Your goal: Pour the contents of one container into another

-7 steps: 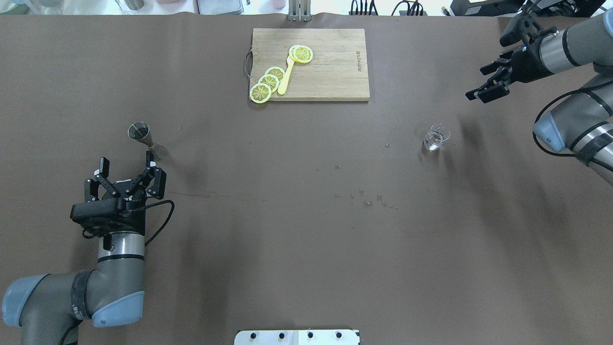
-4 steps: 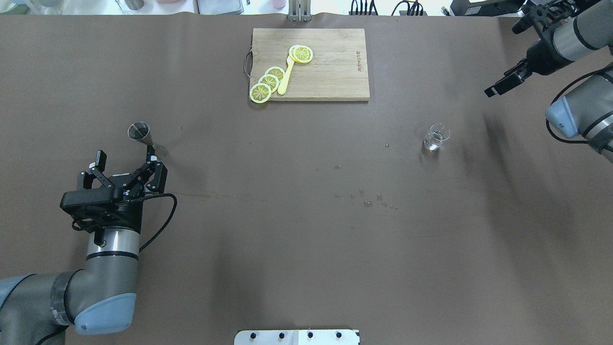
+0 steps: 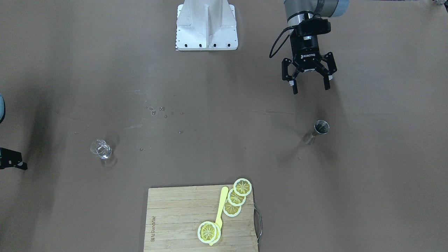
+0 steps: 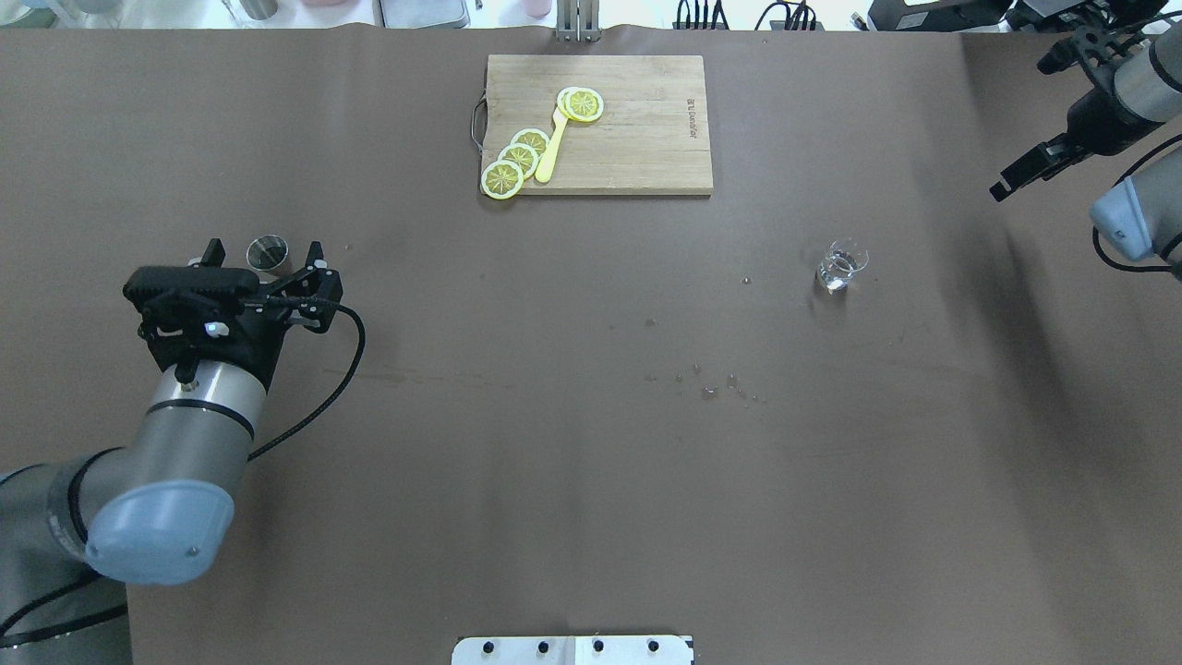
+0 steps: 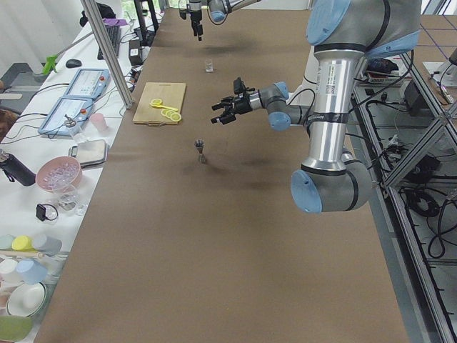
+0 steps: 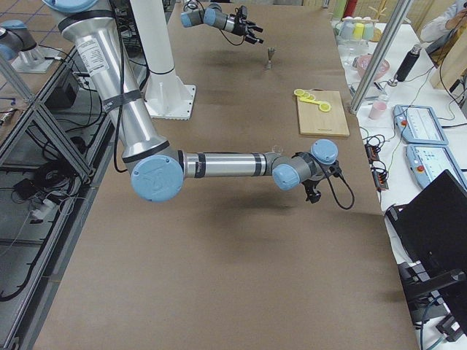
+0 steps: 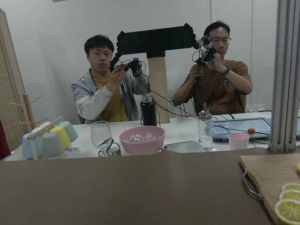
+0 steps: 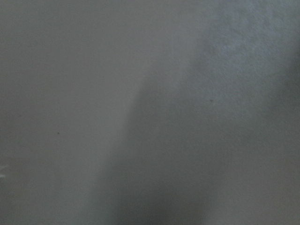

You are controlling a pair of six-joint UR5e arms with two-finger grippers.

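Matte brown paper covers the table (image 4: pixel 554 517). One clear glass cup (image 4: pixel 840 266) stands upright, well apart at 3 o'clock from the one shiny steel hourglass jigger (image 4: pixel 268 253). In the front view the jigger sits near 6 o'clock of the left gripper (image 3: pixel 311 89), fingers spread, untouched. The right gripper (image 4: pixel 1011 180), at 2 o'clock of the cup, shows edge-on, so its grip is unreadable. One wooden board (image 4: pixel 646 139) carries lemon slices (image 4: pixel 517 159).
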